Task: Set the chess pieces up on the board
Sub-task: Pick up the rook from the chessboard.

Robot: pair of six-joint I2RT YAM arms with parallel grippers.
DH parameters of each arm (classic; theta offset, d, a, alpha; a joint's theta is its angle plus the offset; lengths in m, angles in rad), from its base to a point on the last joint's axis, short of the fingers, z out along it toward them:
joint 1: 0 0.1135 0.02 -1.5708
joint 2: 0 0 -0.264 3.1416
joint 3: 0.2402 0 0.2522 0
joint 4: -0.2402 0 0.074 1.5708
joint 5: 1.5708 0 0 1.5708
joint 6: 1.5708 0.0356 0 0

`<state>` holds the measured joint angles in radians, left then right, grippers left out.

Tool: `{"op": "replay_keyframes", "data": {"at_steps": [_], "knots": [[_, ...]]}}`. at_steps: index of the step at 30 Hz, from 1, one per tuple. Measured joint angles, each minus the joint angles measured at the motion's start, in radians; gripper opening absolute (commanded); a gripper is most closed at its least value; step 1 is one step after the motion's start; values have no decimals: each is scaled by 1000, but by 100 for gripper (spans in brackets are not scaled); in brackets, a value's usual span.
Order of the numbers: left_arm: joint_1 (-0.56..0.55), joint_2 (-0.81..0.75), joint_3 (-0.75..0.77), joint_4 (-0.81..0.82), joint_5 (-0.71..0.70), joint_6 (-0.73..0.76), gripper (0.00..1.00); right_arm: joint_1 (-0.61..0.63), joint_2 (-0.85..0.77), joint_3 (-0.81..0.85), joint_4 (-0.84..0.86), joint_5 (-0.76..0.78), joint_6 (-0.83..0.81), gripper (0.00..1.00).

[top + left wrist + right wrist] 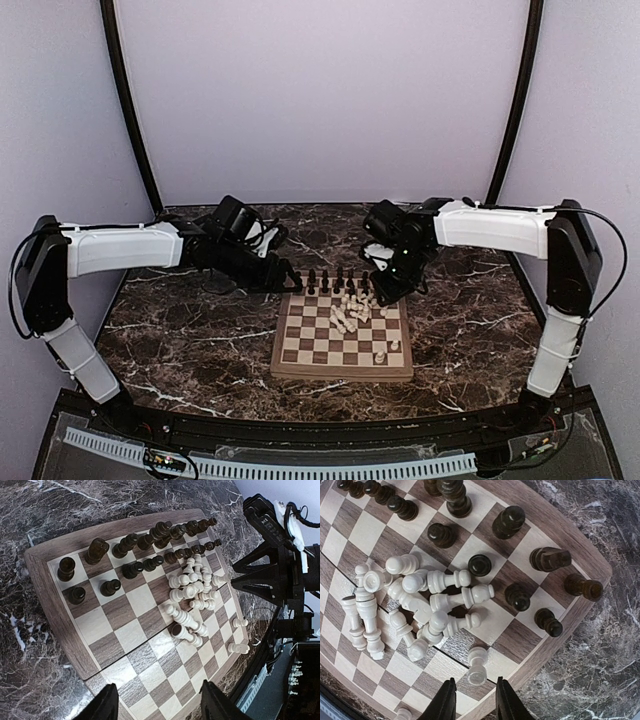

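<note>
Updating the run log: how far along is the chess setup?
Done: dark pieces stand in two rows at the board's far edge. In hand: nothing; both jaws open, empty. Left: the white heap lying mid-board; just two whites sit apart by the near edge.

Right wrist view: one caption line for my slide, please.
Toppled cream-white chess pieces heaped on the checked wooden board, dark brown pieces standing, black fingers open.
</note>
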<state>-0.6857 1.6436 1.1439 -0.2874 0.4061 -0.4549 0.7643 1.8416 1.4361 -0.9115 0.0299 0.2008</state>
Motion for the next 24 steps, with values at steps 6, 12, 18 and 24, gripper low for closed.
{"op": "replay_keyframes", "data": {"at_steps": [6, 12, 18, 24], "knots": [[0, -3, 0, -3, 5, -1, 59, -1, 8, 0, 2, -12, -2, 31], [0, -3, 0, -3, 5, -2, 59, -6, 24, 0, 16, -16, -5, 31], [0, -3, 0, -3, 6, -2, 59, -22, 62, 11, 22, -15, -4, 31], [0, -3, 0, -3, 10, -1, 59, -45, 73, 17, 24, -26, -2, 22]]}}
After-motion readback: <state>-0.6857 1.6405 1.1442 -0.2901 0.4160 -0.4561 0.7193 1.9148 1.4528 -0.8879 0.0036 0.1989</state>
